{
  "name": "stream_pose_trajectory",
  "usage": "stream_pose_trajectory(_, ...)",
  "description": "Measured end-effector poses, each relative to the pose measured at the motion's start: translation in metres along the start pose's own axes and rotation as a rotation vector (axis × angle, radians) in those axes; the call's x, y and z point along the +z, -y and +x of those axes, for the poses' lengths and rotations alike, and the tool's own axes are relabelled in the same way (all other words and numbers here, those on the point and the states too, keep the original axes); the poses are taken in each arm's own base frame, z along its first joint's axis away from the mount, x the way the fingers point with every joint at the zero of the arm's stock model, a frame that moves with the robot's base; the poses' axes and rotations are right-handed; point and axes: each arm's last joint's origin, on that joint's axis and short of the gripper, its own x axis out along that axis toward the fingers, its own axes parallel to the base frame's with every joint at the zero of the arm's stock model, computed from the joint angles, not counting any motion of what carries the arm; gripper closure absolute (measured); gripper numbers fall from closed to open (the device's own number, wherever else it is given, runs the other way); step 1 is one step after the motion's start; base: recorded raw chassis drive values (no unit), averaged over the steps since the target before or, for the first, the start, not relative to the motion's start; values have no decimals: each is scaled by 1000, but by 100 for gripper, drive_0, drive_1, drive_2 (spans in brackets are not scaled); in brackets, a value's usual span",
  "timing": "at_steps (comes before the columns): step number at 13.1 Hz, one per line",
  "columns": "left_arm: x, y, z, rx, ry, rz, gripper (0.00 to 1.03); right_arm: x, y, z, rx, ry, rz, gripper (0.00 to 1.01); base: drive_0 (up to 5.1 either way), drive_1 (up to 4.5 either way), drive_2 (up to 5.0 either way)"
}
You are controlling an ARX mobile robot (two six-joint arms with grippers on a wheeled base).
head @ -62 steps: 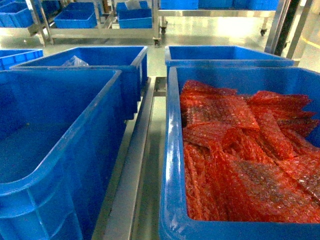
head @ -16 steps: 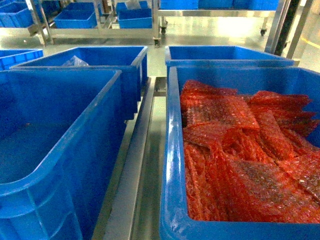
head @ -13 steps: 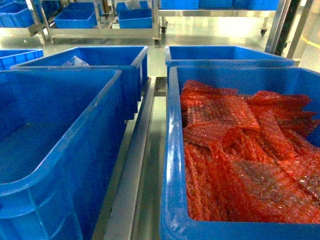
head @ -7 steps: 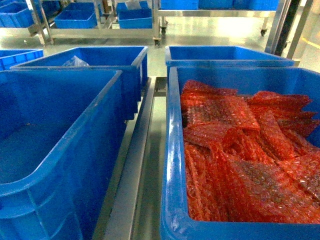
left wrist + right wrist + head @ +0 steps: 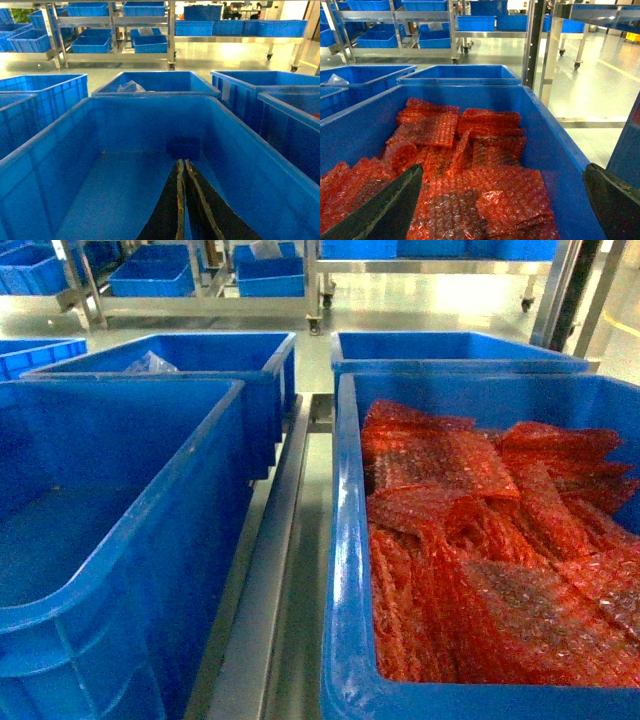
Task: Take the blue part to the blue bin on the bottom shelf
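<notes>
In the left wrist view my left gripper (image 5: 181, 161) hangs over the floor of a large empty blue bin (image 5: 60, 150). Its jaws are pressed together, with a small dark blue part (image 5: 183, 148) right at their tips. The same empty blue bin (image 5: 180, 470) fills the left of the head view. My right gripper (image 5: 502, 169) stands wide open above the red bubble-wrap bags (image 5: 470, 195) in the neighbouring blue bin (image 5: 560, 150), holding nothing. Neither gripper shows in the head view. The bottom shelf under the bins is hidden.
A brushed steel rail (image 5: 265, 580) runs between the two near bins. Behind them stand two more blue bins, the left one (image 5: 200, 350) holding a clear plastic bag (image 5: 150, 364). Steel racks with blue bins (image 5: 270, 275) line the far side of the shiny floor.
</notes>
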Motion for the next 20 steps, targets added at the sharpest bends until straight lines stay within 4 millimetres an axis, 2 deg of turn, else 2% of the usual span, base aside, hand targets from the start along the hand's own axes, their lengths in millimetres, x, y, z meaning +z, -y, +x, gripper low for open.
stream_pose_trajectory(5, -2, 0, -7, 0, -12, 0, 101, 0, 0, 0, 0, 0, 0, 3, 0, 0, 0)
stream_pose_trajectory(6, -7, 0, -15, 0, -46, 0, 101, 0, 0, 0, 0, 0, 0, 3, 0, 0, 0)
stream_pose_trajectory(7, -1, 0, -17, 3, 2, 1, 101, 0, 0, 0, 0, 2, 0, 3, 0, 0, 0)
stream_pose_trajectory(20, -4, 0, -17, 0, -14, 2, 101, 0, 0, 0, 0, 0, 0, 3, 0, 0, 0)
